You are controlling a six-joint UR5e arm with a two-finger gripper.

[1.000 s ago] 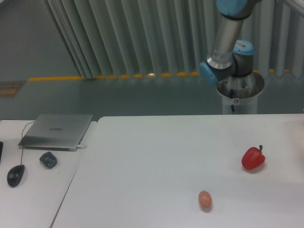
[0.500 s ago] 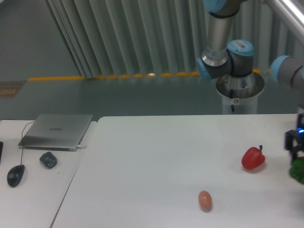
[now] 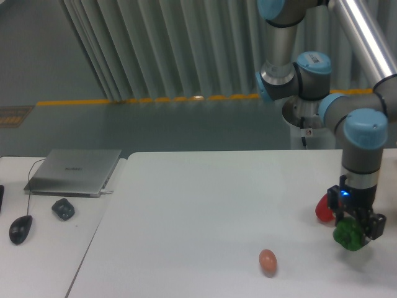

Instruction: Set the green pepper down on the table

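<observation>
Hand (image 3: 355, 228) around green pepper (image 3: 348, 236), red pepper (image 3: 322, 210) half hidden.

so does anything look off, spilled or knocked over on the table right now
Nothing stands out. The gripper holds the green pepper low over the table, right beside the red pepper, which it partly hides. The egg lies alone, apart from both. No spills or damage show.

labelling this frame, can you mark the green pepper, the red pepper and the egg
green pepper (image 3: 348, 236): fixed camera, its lobed front below the gripper
red pepper (image 3: 322, 210): fixed camera, visible left side
egg (image 3: 267, 260): fixed camera, its middle
</observation>
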